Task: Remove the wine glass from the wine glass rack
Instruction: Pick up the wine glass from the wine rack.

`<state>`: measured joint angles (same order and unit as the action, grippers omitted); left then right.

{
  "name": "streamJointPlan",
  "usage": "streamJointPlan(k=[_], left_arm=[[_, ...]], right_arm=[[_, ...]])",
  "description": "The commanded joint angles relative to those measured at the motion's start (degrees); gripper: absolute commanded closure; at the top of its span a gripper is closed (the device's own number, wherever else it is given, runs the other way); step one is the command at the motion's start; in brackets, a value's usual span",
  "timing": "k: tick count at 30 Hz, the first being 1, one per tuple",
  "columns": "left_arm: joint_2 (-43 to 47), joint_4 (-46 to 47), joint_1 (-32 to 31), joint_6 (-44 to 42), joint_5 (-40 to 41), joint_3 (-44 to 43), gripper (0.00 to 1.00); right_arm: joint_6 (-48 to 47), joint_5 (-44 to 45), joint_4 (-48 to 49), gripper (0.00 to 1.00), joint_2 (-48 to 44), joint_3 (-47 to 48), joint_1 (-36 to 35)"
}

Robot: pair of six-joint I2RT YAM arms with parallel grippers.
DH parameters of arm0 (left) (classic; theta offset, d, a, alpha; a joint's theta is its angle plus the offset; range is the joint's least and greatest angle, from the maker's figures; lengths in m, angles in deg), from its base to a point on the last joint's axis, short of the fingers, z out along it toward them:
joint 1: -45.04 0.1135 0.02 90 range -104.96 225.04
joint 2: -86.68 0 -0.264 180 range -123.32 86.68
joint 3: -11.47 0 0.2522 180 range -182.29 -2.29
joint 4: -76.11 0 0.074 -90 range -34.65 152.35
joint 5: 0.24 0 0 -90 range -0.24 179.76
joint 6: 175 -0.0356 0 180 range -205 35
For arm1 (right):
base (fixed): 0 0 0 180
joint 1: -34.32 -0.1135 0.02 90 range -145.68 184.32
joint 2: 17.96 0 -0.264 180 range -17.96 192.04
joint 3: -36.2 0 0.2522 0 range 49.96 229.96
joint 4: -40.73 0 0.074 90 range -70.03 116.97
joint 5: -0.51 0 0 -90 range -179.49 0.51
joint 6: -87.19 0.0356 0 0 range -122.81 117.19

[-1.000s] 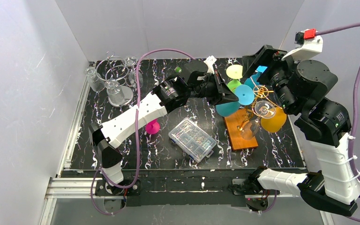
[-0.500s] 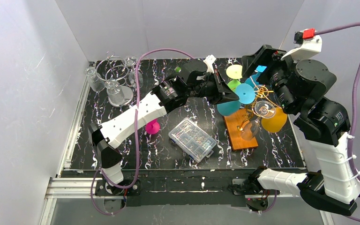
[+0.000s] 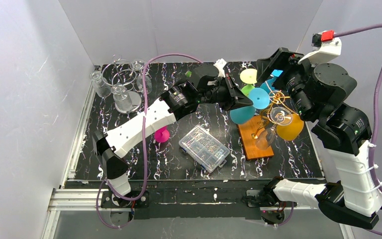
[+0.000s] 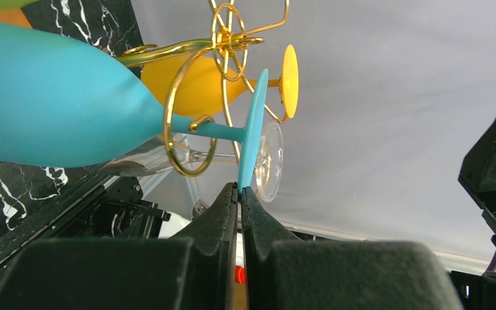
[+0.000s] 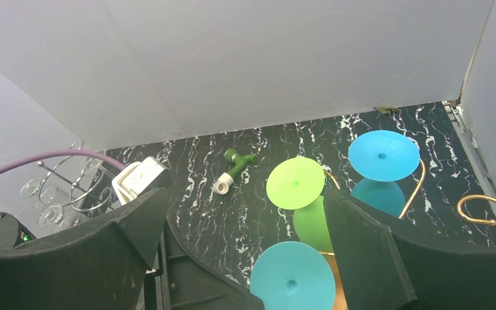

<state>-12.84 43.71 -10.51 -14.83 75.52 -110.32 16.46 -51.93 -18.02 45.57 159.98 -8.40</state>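
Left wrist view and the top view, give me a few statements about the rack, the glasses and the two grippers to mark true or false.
1. The left gripper is shut on the foot of the teal glass. True.
2. The teal glass is already free of the rack. False: its stem sits inside one of the rack's gold rings.
3. The right gripper is shut on the yellow glass. False: it is open and holds nothing.
4. In the top view, the clear box lies to the left of the rack's wooden base. True.
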Motion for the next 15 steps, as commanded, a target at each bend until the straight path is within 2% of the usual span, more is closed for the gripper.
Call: streamJointPlan(k=[1, 15], left_arm=[[4.6, 2.5, 1.0, 1.2, 0.4, 2.6, 1.00], [7.8, 4.5, 2.7, 1.8, 0.1, 6.9, 1.00]], right_arm=[[-0.4, 1.6, 2.7, 0.00, -0.3, -0.3, 0.2], [-0.6, 1.5, 3.5, 0.00, 0.7, -0.8, 0.2]])
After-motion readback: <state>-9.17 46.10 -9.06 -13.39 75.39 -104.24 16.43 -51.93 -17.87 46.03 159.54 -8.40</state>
